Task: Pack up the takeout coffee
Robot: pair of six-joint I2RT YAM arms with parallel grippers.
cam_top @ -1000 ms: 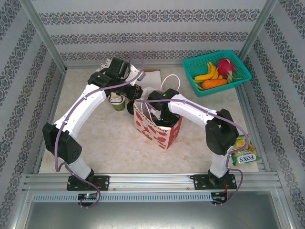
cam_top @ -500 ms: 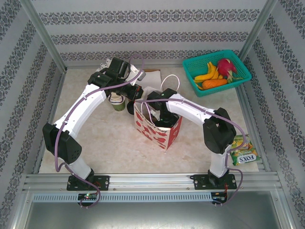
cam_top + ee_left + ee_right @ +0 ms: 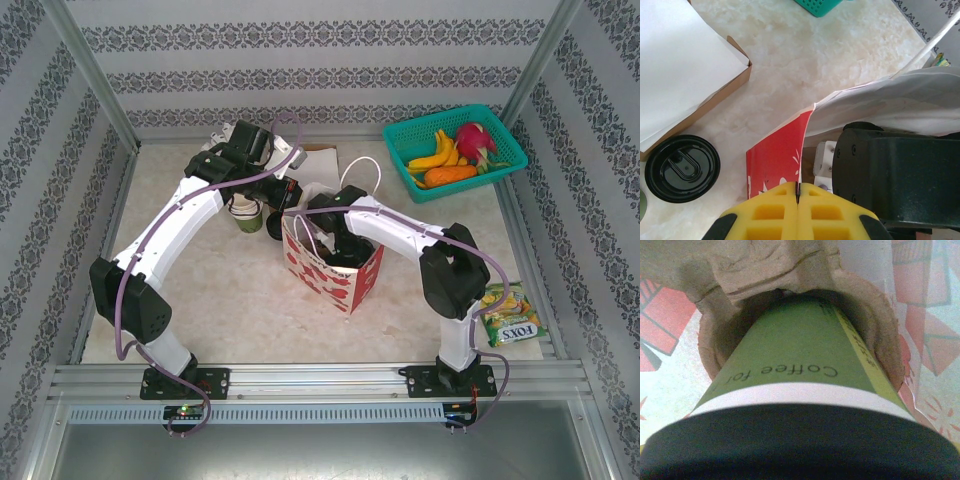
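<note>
The takeout coffee (image 3: 790,360), a green paper cup with a black lid, stands with its base in a hole of the brown cardboard carrier (image 3: 765,270) inside the red-flowered paper bag (image 3: 325,272). My right gripper (image 3: 345,243) reaches down into the bag and is closed round the cup; its fingers are hidden. My left gripper (image 3: 798,189) is shut on the bag's rim (image 3: 807,120) at the bag's far left corner, holding the mouth open.
A stack of lidless green cups (image 3: 246,214) and a black lid (image 3: 682,167) lie left of the bag. A white-lined box (image 3: 680,65) sits behind them. A teal basket (image 3: 500,128) of fruit is at the back right, and a snack packet (image 3: 512,318) at the front right.
The right arm's elbow has swung left toward the bag, with the gripper still inside the bag. The left arm has not moved.
</note>
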